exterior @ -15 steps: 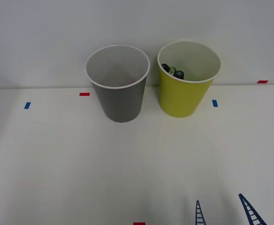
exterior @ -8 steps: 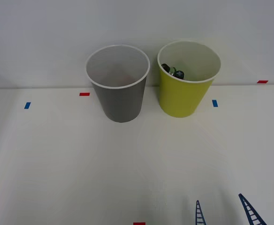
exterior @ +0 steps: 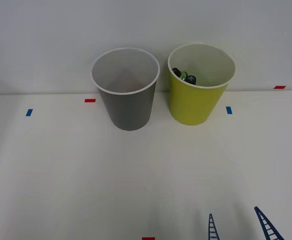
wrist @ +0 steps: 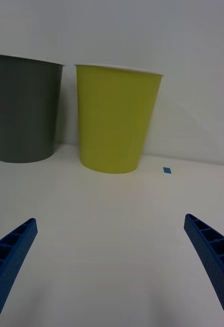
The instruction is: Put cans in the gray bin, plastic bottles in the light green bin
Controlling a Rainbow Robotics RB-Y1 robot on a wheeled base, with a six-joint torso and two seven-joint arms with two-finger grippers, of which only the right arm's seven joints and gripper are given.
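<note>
Where nearest the camera, at the front view's lower right: right gripper (exterior: 238, 227), one, blue ribbed fingers (wrist: 9, 255) spread wide, holding nothing, low over the white table (exterior: 76, 170). Near edge, centre: red tape mark (exterior: 148, 238), one. Farther back, side by side and just apart, upright: gray bin (exterior: 126, 87) on the left, one, tall, round, tapered, dark gray wall, white rim, pale inside; light green bin (exterior: 198, 85) on the right, one, same shape, lime wall, pale rim and inside. Within the light green bin, against its left inner wall: plastic bottles (exterior: 184, 76), black caps, one bit of bright green label visible, count uncertain. Beside the bins: blue tape marks (exterior: 229, 110), two; further red marks, two.
</note>
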